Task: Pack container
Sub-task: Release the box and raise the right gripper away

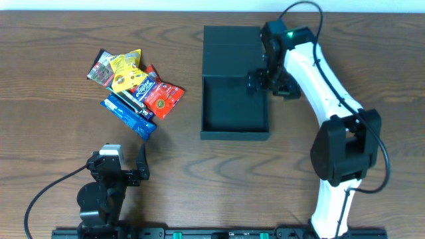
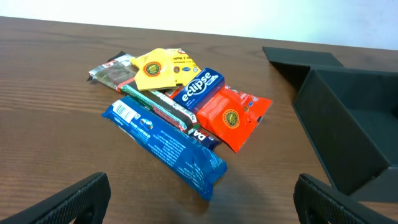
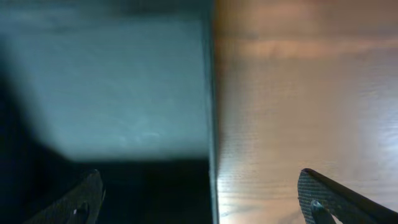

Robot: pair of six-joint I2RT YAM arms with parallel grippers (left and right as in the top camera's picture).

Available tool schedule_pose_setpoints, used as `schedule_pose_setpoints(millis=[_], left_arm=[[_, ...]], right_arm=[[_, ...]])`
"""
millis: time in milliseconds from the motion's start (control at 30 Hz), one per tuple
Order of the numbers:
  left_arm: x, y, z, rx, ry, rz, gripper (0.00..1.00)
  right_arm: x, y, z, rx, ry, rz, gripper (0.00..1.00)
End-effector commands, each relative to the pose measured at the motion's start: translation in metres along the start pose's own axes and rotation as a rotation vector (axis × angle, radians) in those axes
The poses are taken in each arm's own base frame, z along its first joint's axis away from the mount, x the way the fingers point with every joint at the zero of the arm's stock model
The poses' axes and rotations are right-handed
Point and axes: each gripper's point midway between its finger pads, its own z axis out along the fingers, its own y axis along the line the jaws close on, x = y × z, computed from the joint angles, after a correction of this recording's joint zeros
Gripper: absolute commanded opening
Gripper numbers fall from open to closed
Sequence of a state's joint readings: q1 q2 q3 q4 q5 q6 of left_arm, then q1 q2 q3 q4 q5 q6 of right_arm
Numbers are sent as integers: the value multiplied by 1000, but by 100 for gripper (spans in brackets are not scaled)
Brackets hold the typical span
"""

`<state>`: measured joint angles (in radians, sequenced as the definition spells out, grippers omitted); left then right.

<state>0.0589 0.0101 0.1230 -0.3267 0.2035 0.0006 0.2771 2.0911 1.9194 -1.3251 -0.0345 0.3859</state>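
The container (image 1: 236,99) is a dark teal-grey square box standing open at the table's middle, its flat flap lid (image 1: 229,41) lying behind it. It also shows at the right of the left wrist view (image 2: 348,124). My right gripper (image 1: 269,81) is open and is above the box's right wall (image 3: 210,124), both fingers higher than the rim. A pile of snack packets lies left of the box: a blue packet (image 2: 168,146), a red packet (image 2: 230,118), a yellow packet (image 2: 165,67) and an Eclipse gum pack (image 2: 198,87). My left gripper (image 2: 199,205) is open and empty, short of the pile.
A dark wrapped bar (image 2: 112,70) and a green-edged bar (image 2: 163,106) lie in the same pile. Bare wooden table (image 1: 60,126) surrounds the pile and box. The table's far edge runs along the top of the left wrist view.
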Motion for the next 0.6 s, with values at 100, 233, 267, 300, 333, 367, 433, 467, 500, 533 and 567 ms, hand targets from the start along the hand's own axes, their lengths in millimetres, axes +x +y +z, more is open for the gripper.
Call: schedule_pose_setpoints(millis=[100,233,267,300,333,367,433,467,500,533,567], left_arm=[[10,1,3,-2,21,3,95],[10,1,3,-2,22,3,95],[10,1,3,-2,22,3,95],[10,1,3,-2,22,3,95],[10,1,3,-2,22,3,95],[10,1,3,-2,22,3,95],[10,4,3,-18,20,15,95],[9,4,3,-18,18,14,95],[10,1,3,1,20,5,95],[10,-3,3,24,21,-32,95],[10,-8,3,49,25,-108,95]], right_arm=[[-31,15,-158,-186,-436,8,99],[-26,15,-213,-251,-594,0,99],[-23,15,-224,-262,-623,-2,99],[-21,14,-232,-265,-646,-20,99],[-19,14,-236,-265,-658,-33,99],[-17,13,-241,-263,-671,-50,99],[-15,13,-245,-260,-683,-67,99],[-15,12,-245,-260,-681,-68,99],[-14,12,-244,-257,-675,-68,99],[-13,12,-243,-256,-671,-68,99],[-13,11,-242,-254,-666,-68,99]])
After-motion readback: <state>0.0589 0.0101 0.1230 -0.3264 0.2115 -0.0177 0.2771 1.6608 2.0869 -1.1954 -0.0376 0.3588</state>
